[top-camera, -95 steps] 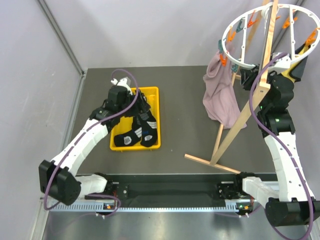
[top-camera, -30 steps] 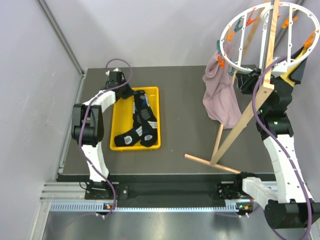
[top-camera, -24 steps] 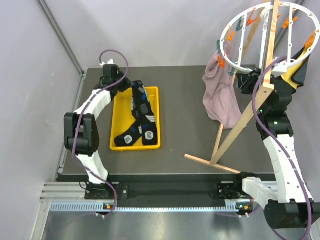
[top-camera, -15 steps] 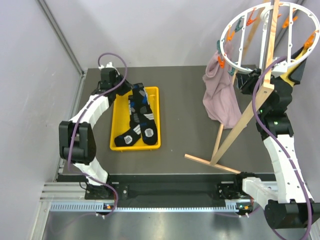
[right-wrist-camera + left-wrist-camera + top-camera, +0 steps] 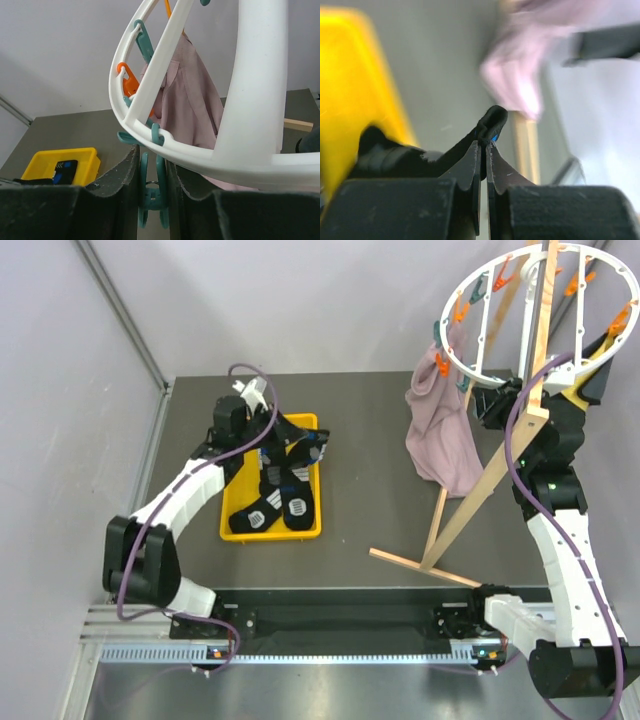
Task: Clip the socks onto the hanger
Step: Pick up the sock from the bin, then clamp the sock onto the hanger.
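Observation:
The socks (image 5: 285, 502) lie lengthwise in a yellow tray (image 5: 312, 530), black with grey and white patches. My left gripper (image 5: 285, 437) is shut on the cuff of one sock (image 5: 490, 120) and holds that end raised near the tray's right rim. In the left wrist view the fingertips (image 5: 484, 145) pinch black fabric with a blue mark. The hanger (image 5: 480, 370), a white spoked ring on a wooden frame, stands at the far right. Under the ring (image 5: 240, 100), my right gripper (image 5: 152, 172) is shut on a teal clip (image 5: 152, 192). From above, this gripper (image 5: 488, 400) sits beneath the ring's near rim.
A pink-mauve cloth (image 5: 445, 440) hangs from the ring's left side, down to the table. The wooden frame's slanted legs (image 5: 480, 490) and foot bar (image 5: 420, 568) cross the right half of the table. Orange and teal clips (image 5: 465, 310) line the ring. Grey walls close in left and behind.
My left arm has swung from the tray's far left corner toward the right, carrying the sock's cuff up and over toward the tray's right rim. The right arm has not moved.

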`<state>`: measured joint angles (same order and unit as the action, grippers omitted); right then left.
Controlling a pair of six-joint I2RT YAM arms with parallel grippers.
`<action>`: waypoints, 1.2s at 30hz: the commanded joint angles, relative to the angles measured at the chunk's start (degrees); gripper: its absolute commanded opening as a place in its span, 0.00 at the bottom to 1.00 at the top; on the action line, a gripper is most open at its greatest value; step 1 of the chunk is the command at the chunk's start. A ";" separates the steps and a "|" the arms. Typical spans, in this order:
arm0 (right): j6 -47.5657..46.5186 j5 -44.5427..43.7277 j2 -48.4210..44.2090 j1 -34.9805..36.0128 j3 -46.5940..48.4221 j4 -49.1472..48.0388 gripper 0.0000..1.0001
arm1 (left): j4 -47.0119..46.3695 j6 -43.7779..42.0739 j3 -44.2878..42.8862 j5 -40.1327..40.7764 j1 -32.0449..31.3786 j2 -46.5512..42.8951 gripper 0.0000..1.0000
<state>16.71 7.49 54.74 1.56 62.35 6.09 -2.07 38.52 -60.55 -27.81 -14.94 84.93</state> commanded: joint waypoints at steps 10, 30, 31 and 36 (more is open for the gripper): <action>3.42 5.87 0.81 -0.51 1.29 4.81 0.00 | -28.48 10.33 -16.96 -15.69 -14.40 -1.00 0.00; 7.02 9.56 -2.00 -0.60 1.11 4.90 0.00 | -28.27 14.30 -35.06 -13.32 -26.36 24.32 0.00; 6.93 9.65 -2.35 -0.68 0.85 4.99 0.00 | -27.65 14.13 -36.72 -13.32 -26.54 24.84 0.00; 7.20 10.44 -3.67 -0.77 -0.12 4.29 0.00 | -21.68 11.93 -41.57 -11.30 -28.21 28.45 0.00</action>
<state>22.44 13.23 52.40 0.97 62.67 7.46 -26.55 52.21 -98.91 -40.45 -41.87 112.07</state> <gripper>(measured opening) 0.212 0.061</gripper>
